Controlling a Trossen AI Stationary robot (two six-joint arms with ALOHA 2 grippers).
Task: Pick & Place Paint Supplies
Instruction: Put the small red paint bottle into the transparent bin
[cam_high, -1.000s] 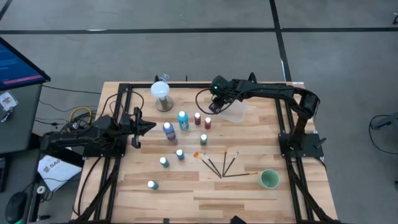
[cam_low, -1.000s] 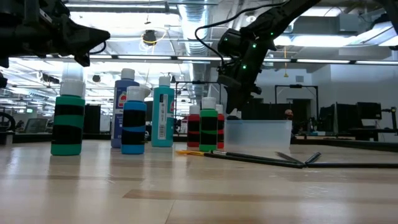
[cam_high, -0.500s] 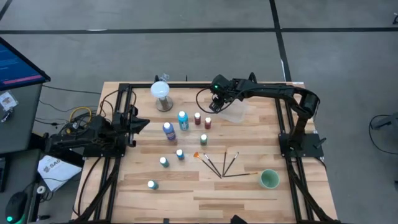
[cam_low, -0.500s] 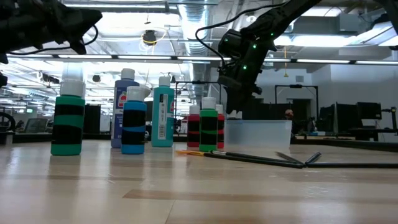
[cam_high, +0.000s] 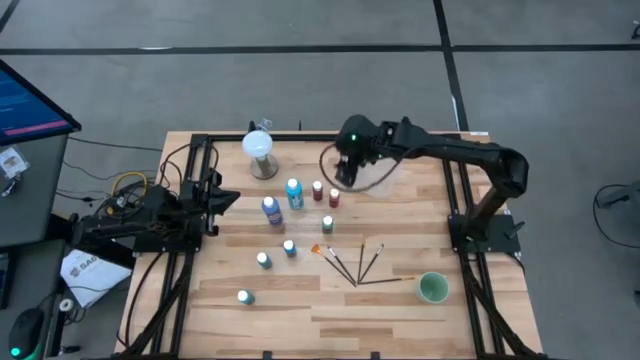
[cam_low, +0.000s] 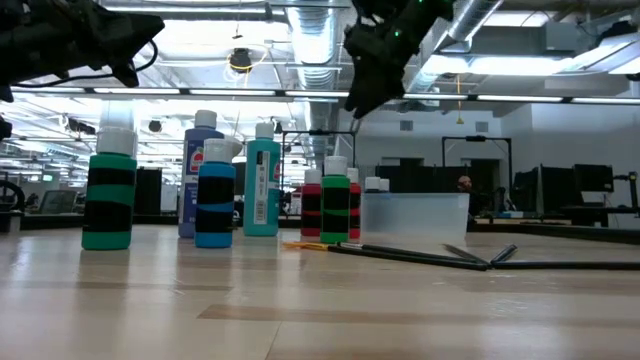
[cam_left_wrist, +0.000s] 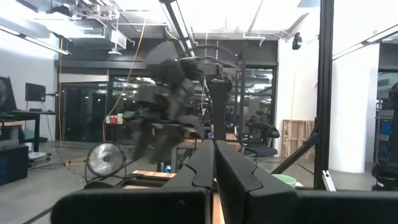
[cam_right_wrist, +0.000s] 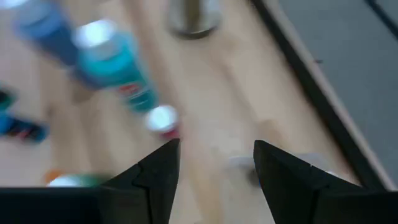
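Note:
Several white-capped paint bottles stand on their bases mid-table: a tall blue one (cam_high: 272, 210), a tall teal one (cam_high: 294, 192), dark red ones (cam_high: 318, 190) and smaller ones toward the near edge (cam_high: 263, 260). Thin dark paintbrushes (cam_high: 355, 263) lie flat, one orange-tipped (cam_high: 318, 250). A clear box (cam_high: 375, 180) sits at the far right, with a white cap (cam_low: 376, 184) showing inside it. My right gripper (cam_high: 340, 176) hangs open and empty high above the box's left side and the red bottles (cam_right_wrist: 163, 119). My left gripper (cam_high: 228, 200) is shut, raised left of the blue bottle.
A white globe on a round base (cam_high: 260, 152) stands at the far edge, left of the right arm. A green cup (cam_high: 432, 288) sits near the right near corner. Black frame rails (cam_high: 195, 190) run along both table sides. Bare wood (cam_high: 330, 320) lies along the near edge.
My right gripper has risen well above the clear box, shifting slightly toward the red bottles. My left gripper has drawn back toward the table's left edge and risen a little. The bottles and brushes have stayed where they were.

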